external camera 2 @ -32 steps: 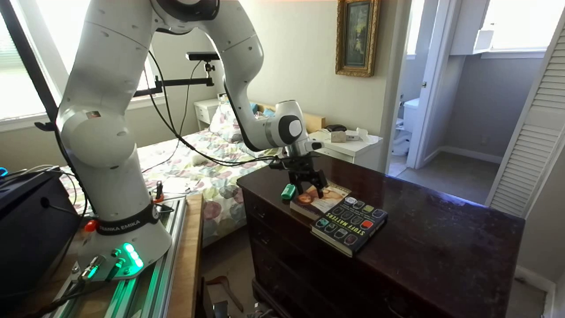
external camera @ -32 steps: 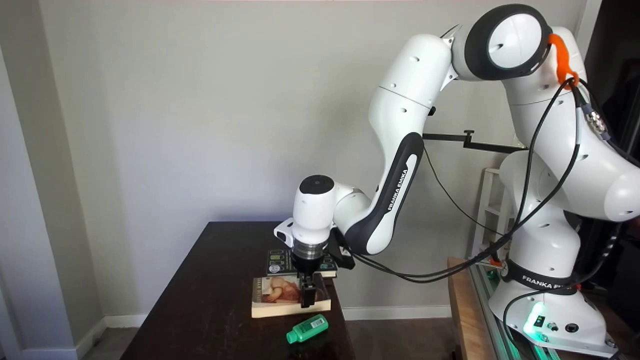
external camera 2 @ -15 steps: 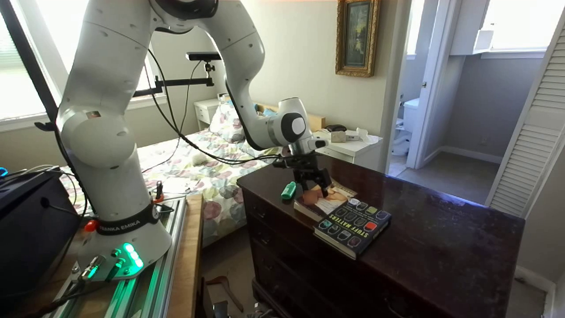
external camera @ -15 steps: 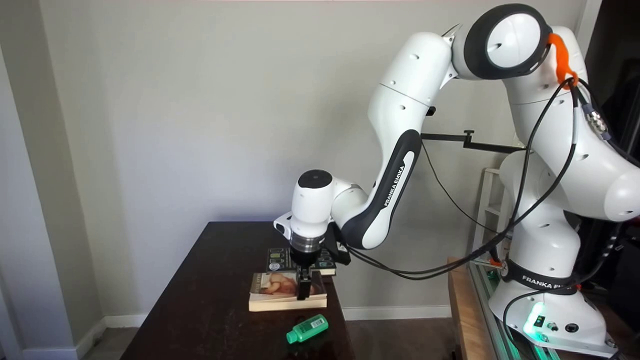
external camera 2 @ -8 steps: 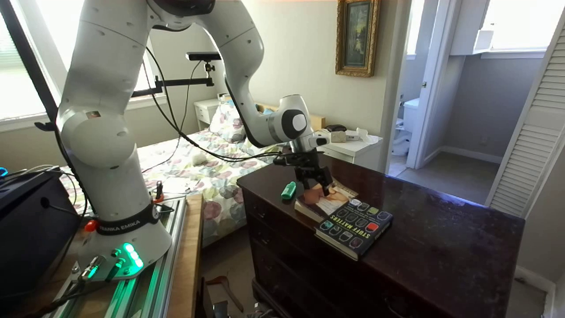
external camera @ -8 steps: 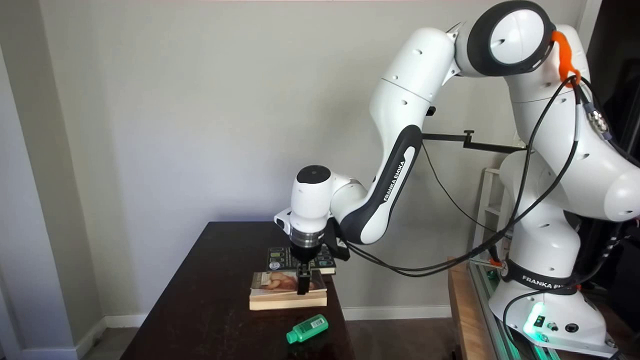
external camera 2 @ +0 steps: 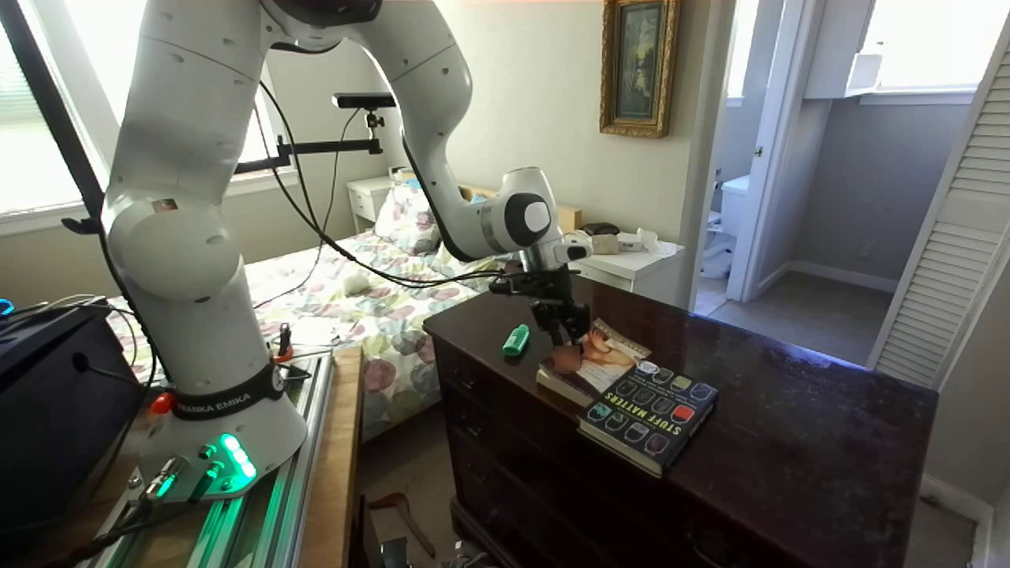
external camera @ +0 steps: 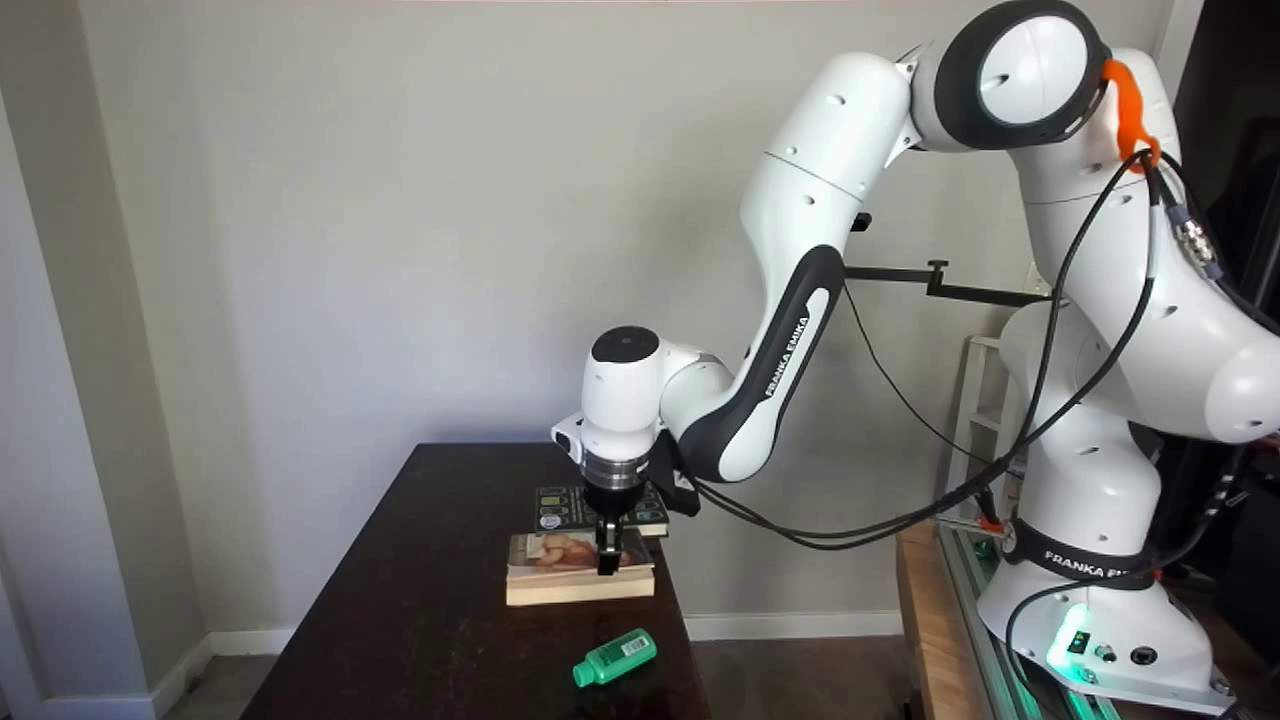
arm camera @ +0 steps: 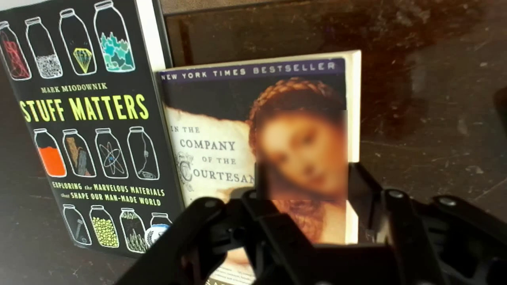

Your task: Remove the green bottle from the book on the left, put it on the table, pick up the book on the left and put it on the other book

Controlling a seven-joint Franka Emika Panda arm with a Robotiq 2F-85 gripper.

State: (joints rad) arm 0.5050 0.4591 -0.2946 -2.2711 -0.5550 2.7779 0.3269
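Hand [arm camera: 305, 178] partly spread at the tan book [external camera: 570, 576]; green bottle [external camera: 615, 658] on the bench [external camera: 430, 620].
In the wrist view the fingers [arm camera: 275, 229] stand apart, one over the cover and one at the long edge facing the green bottle. Nothing is seen clamped between them; whether either bears on the tan book cannot be confirmed, the cover there being blurred. The tan book lies cover up on the bench. The other book [external camera 2: 649, 414], dark and titled "Stuff Matters", lies flat beside it, on the side away from the green bottle; contact uncertain. In both exterior views the green bottle rests on its side near the tan book, apart from it. The white arm [external camera: 810, 200] reaches down to the hand from above.
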